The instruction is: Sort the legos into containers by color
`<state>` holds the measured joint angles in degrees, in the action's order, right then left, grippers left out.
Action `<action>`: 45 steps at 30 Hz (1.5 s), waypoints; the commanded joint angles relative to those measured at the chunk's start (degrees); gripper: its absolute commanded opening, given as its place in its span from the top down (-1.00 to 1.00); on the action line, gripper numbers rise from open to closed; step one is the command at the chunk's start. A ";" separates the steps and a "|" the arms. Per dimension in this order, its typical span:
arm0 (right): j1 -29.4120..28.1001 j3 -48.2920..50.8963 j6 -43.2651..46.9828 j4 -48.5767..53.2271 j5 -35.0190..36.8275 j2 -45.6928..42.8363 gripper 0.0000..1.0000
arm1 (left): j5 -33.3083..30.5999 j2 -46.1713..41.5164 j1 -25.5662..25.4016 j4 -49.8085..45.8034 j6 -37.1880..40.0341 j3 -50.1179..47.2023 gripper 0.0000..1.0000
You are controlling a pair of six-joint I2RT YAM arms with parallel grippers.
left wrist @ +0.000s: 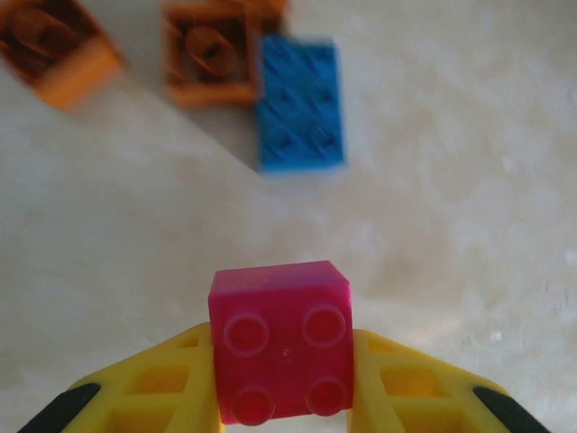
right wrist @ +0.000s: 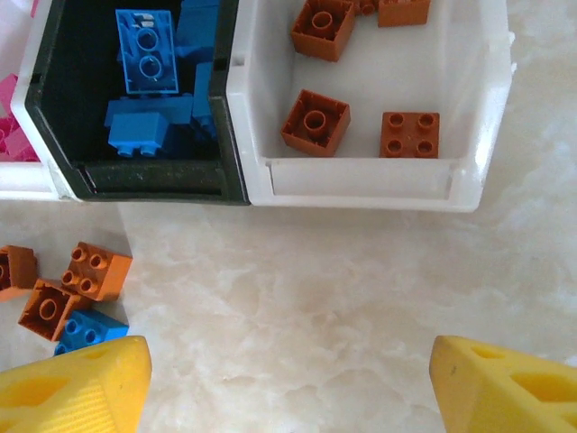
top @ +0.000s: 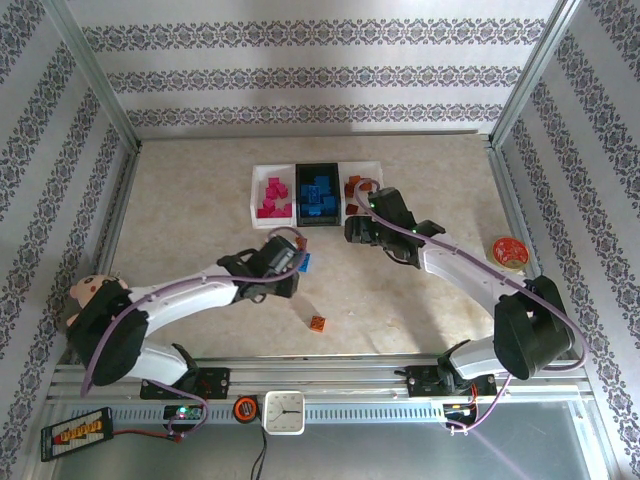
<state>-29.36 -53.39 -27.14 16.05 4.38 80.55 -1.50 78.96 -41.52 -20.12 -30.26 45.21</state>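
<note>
The three shallow plastic bins joined in a row [right wrist: 361,180], white, black, white, sit just ahead of my right gripper [right wrist: 288,383], its yellow fingers wide apart over the pale marbled tabletop [right wrist: 315,289]. My left gripper [left wrist: 281,379] is clamped on a small magenta studded brick [left wrist: 281,329]. Ahead of it a blue studded brick [left wrist: 300,104] lies just beside an orange one [left wrist: 212,59].

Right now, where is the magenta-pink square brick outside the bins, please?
Left wrist view: the pink brick sits between the left fingers, near a blue rectangular brick.
</note>
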 commanded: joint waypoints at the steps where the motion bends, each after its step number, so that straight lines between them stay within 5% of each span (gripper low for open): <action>1: -0.24 2.10 -1.21 -0.67 -0.52 -2.10 -0.62 | -0.46 -3.05 7.00 2.80 1.63 2.25 0.53; 9: -2.38 5.29 -1.69 -0.33 -0.48 -2.41 -0.62 | 1.56 6.15 18.89 12.06 1.35 13.62 0.52; 17: -5.27 8.33 -1.04 -0.23 -1.23 -3.47 -0.62 | 2.80 23.50 22.77 9.70 1.84 29.86 0.52; 25: -12.90 11.84 3.74 -1.38 -7.37 -4.53 -0.65 | 3.87 31.54 24.27 5.50 2.35 40.52 -0.08; 32: -21.91 12.18 7.72 0.14 -10.41 -4.08 -0.67 | 6.49 24.38 24.28 5.20 2.21 39.93 -0.47; 42: -31.80 7.92 11.02 3.90 -8.70 4.31 -0.70 | 11.37 -1.54 23.77 12.49 -3.97 17.33 -0.99; 45: -33.12 6.78 11.48 3.90 -6.83 7.50 -0.69 | 11.01 -8.76 23.43 11.68 -4.67 10.92 -0.99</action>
<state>-61.47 -44.69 -17.50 18.52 -4.80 85.95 8.82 73.54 -17.89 -9.39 -32.73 60.16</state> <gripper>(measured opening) 0.847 0.994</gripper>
